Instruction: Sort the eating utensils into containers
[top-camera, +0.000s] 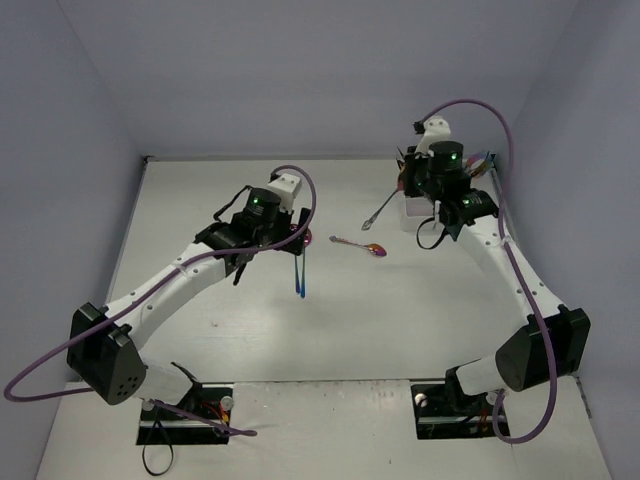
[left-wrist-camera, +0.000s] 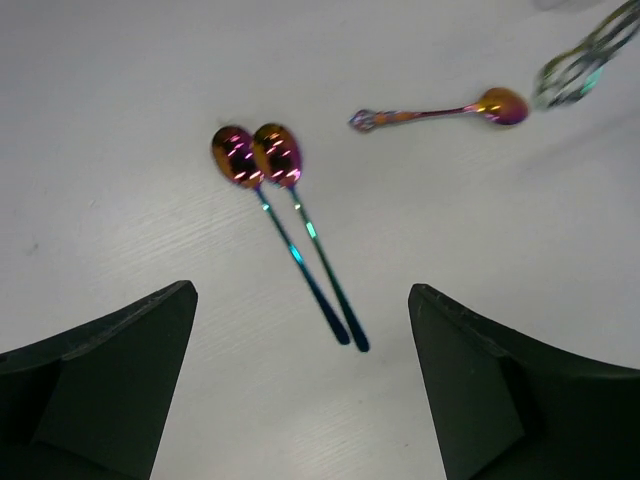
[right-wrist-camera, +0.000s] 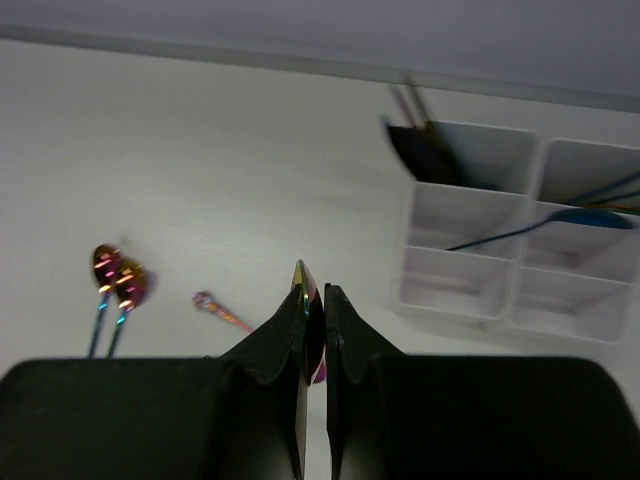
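We are working on a white table (top-camera: 400, 310), with the white organizer tray (right-wrist-camera: 470, 285) standing at its far right and stored utensils (right-wrist-camera: 520, 232) leaning in the back compartments. Our right gripper (right-wrist-camera: 314, 300) is pinching a thin iridescent utensil (right-wrist-camera: 302, 282) edge-on, just short of the tray. We are judging this the delivery step, which is calling for a carry over an open compartment and then a release. Our left gripper (left-wrist-camera: 302, 295) is hanging wide open above a pair of long spoons (left-wrist-camera: 262, 158) lying side by side, bowls touching. A small ornate spoon (left-wrist-camera: 440, 110) is lying near them.
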